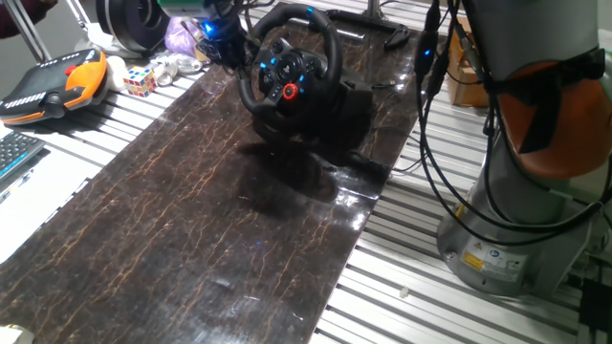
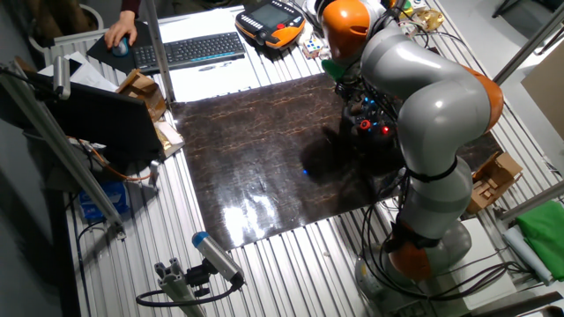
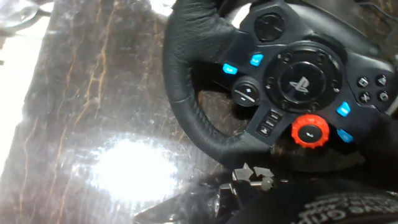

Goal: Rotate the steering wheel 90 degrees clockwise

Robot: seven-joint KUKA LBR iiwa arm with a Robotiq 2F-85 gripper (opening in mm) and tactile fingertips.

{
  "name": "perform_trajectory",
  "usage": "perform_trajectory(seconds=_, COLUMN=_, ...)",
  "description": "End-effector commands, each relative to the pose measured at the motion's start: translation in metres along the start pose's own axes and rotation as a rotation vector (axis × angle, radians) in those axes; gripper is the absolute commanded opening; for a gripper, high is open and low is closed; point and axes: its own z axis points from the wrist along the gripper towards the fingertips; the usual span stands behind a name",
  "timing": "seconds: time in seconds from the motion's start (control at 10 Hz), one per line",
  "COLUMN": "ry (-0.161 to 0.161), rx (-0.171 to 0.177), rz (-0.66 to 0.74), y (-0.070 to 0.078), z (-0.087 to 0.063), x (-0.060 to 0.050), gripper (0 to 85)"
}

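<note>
The steering wheel (image 1: 287,67) stands on its bulky black base at the far end of the dark marble mat (image 1: 220,210). It has a red button and small blue ones. My gripper (image 1: 222,40) hangs close by the wheel's left rim, with blue lights on the hand. I cannot tell if it touches the rim. In the hand view the thick rim (image 3: 186,74), the hub (image 3: 305,81) and the red button (image 3: 310,130) fill the right of the frame, and a dark part of the hand lies along the bottom edge. The fingers do not show clearly. In the other fixed view the arm (image 2: 432,97) hides most of the wheel.
An orange teach pendant (image 1: 57,86), a colour cube (image 1: 140,80), a black spool-like ring (image 1: 134,21) and a keyboard (image 1: 14,153) lie to the left of the mat. The arm's base (image 1: 516,229) and hanging cables (image 1: 430,115) stand to the right.
</note>
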Motion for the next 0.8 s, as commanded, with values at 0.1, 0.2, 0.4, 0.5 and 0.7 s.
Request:
perform_trajectory(seconds=0.1, ry=-0.029, rx=-0.019, rz=-0.134, y=0.0030, z=0.0032, x=-0.0006, gripper=0.7)
perform_trajectory(seconds=0.2, ry=-0.032, rx=-0.023, rz=-0.156, y=0.0034, z=0.0041, x=-0.0011, gripper=0.7)
perform_trajectory(seconds=0.4, ry=-0.021, rx=-0.027, rz=-0.173, y=0.0031, z=0.0046, x=-0.0016, gripper=0.7)
perform_trajectory(seconds=0.5, ry=-0.018, rx=-0.028, rz=-0.184, y=0.0029, z=0.0046, x=-0.0019, gripper=0.7)
perform_trajectory(seconds=0.7, ry=-0.028, rx=-0.027, rz=-0.219, y=0.0034, z=0.0053, x=-0.0018, gripper=0.7)
